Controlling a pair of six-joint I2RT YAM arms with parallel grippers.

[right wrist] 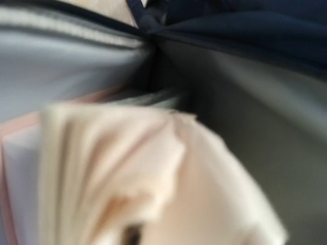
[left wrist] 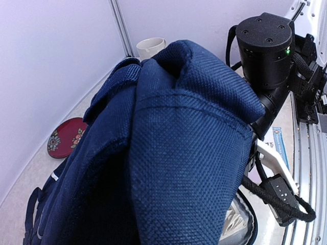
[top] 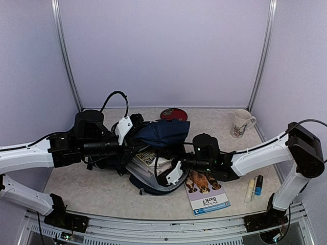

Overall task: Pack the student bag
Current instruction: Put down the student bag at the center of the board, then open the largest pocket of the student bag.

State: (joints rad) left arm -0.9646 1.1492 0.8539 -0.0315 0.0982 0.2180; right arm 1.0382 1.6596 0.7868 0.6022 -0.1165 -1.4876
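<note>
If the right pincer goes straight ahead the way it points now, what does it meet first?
Probably the pale pages inside the student bag; the right pincer is at its open mouth. The wrist view is blurred, so depth is unclear.

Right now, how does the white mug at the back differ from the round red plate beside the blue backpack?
The white ceramic mug stands tall, with a handle; the round red patterned plate lies flat. The mug stands clear in the right corner; the plate is partly hidden behind the navy blue fabric backpack. Both sit by the back wall, outside the backpack.
</note>
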